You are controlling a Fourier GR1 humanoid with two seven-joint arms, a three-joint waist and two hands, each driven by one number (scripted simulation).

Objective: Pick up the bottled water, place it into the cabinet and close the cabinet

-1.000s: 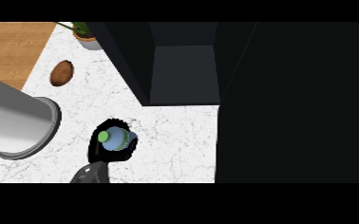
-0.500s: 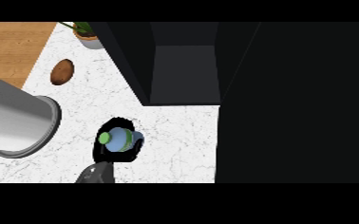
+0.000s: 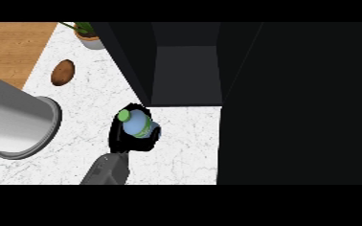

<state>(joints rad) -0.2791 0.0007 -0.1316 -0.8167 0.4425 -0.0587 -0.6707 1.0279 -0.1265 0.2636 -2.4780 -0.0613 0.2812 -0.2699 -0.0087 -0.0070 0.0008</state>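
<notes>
Below, left hand point(image 3: 127, 141) curled round bottled water point(image 3: 138, 123), just before open cabinet point(image 3: 187, 76), dark inside

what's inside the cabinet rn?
The open cabinet shows only a dark bare floor and back wall; nothing visible in it. Deeper corners are in shadow. The bottled water is outside, in the left hand.

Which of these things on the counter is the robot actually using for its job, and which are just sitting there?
In use:
- bottle, held in the left hand
- cabinet, open

Just lying about:
- potato
- potted plant
- grey pot
</notes>
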